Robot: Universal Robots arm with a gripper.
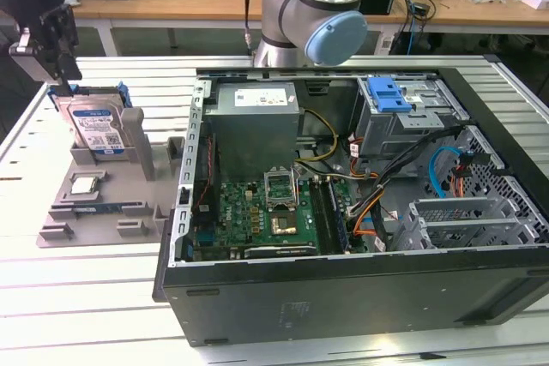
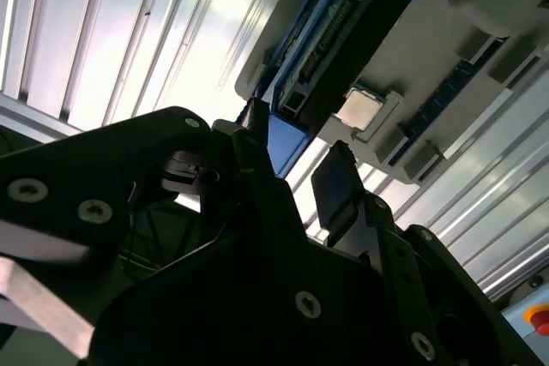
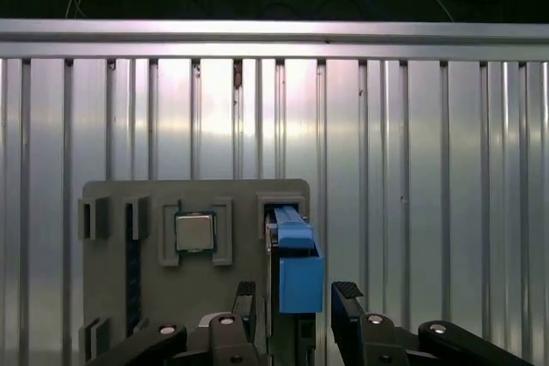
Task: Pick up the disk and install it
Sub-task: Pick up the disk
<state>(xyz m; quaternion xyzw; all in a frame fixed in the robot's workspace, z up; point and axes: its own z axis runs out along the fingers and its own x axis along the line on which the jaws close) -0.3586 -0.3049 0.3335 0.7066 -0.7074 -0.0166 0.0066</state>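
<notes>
The disk [image 1: 96, 126] is a silver drive with a white-and-blue label in a blue carrier frame. It stands on edge in a slot of the grey holder plate [image 1: 111, 203] at the exterior view's left. My gripper [image 1: 62, 85] hangs just above its top edge. In the first wrist view the disk's blue frame [image 3: 297, 256] runs edge-on between the two black fingers [image 3: 246, 299], with a gap on each side. The second wrist view shows the gripper [image 2: 296, 160] open astride the blue frame end [image 2: 287, 141], apart from it.
A small square silver chip [image 3: 195, 231] sits in a recess of the holder plate beside the disk. The open computer case [image 1: 343, 195] lies at the exterior view's right, with a drive cage and a blue latch [image 1: 388, 93] at its far side. The slatted metal table [image 3: 412, 169] carries everything.
</notes>
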